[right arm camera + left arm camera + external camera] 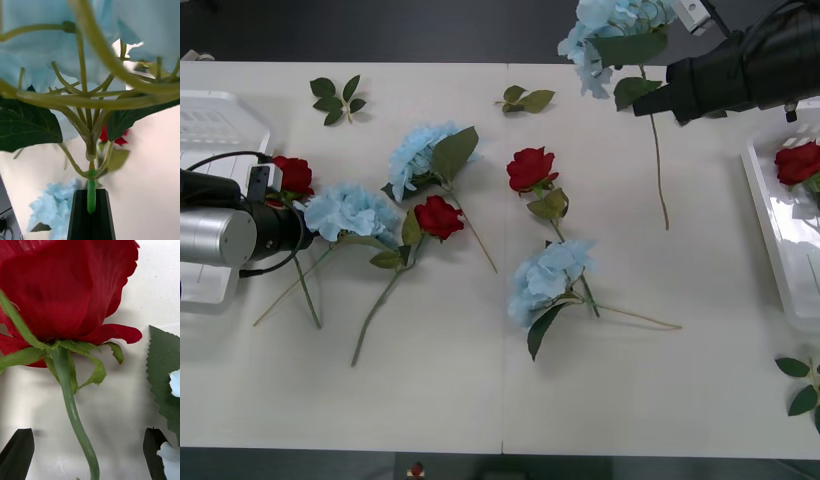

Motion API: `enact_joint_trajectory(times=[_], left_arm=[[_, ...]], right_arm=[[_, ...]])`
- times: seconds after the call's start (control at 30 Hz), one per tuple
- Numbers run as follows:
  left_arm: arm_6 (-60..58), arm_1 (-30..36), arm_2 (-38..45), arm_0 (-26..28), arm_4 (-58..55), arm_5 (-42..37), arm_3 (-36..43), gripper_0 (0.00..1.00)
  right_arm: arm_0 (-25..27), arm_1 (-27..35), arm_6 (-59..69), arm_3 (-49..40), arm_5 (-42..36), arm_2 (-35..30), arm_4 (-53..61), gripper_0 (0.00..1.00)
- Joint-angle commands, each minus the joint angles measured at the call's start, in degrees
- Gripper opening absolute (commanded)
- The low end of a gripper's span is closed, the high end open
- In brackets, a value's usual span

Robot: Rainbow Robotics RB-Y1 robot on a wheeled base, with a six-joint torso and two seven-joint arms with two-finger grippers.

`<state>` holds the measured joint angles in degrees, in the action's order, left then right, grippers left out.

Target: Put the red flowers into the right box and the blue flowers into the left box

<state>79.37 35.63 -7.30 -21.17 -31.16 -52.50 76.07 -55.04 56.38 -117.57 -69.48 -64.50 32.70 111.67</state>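
Observation:
My right gripper [643, 104] is raised over the table's far right, shut on the stem of a blue flower [617, 28] whose long stem hangs down. In the right wrist view the black fingers [91, 219] pinch that green stem [91, 195] under the pale bloom [45, 48]. My left gripper [90, 437] is open, its two fingers on either side of the stem of a red flower [63, 285] lying at the table's left [293, 174]. Two more red flowers [440, 217] [530, 168] and three blue flowers [352, 210] [420, 150] [550, 275] lie mid-table. The right box [772, 245] holds one red flower [799, 161]. The left box [210, 120] sits at the far left.
Loose green leaf sprigs lie at the far left [337, 98], the far middle [525, 98] and the near right [805, 385]. Stems of the flowers at the left cross one another. The near edge of the white table [480, 400] is mostly bare.

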Motion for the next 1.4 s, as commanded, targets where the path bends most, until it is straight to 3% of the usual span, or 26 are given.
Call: enact_joint_trajectory(times=[0.03,0.17,0.27,0.4,0.53,0.87,1.03,1.4], left_arm=[[-1.4,0.6,1.2,-1.2,-0.9,0.5,1.3,0.84],[-1.0,1.0,1.2,-1.0,-4.5,-2.3,3.8,0.84],[-0.4,2.8,1.3,0.4,-8.6,-5.3,8.4,0.91],[-0.4,7.1,2.6,6.9,-12.4,-5.9,18.8,0.99],[0.3,10.4,5.1,13.3,-15.0,-5.9,27.5,1.0],[4.7,14.1,15.2,28.6,-27.6,-5.9,45.4,1.0],[9.1,13.2,14.6,30.7,-36.5,-1.8,51.1,1.0],[33.7,6.2,11.4,30.3,-57.0,0.7,50.7,1.0]], right_arm=[[2.6,0.0,-8.6,-6.8,0.2,-3.7,1.6,0.0],[6.3,-0.3,-14.7,-13.0,0.9,-6.5,1.7,0.0],[9.7,-0.3,-18.7,-17.6,2.4,-8.3,2.2,0.0],[13.8,-0.3,-23.4,-24.2,8.0,-8.7,2.9,0.0],[15.7,-2.5,-24.7,-27.6,11.0,-8.6,1.9,0.0],[15.8,-15.2,-26.0,-27.6,12.7,-9.6,-1.2,0.0],[15.8,-19.8,-26.9,-27.7,12.6,-9.6,-1.2,0.0],[15.8,-25.4,-27.0,-27.6,13.3,-9.6,-1.8,0.0]])
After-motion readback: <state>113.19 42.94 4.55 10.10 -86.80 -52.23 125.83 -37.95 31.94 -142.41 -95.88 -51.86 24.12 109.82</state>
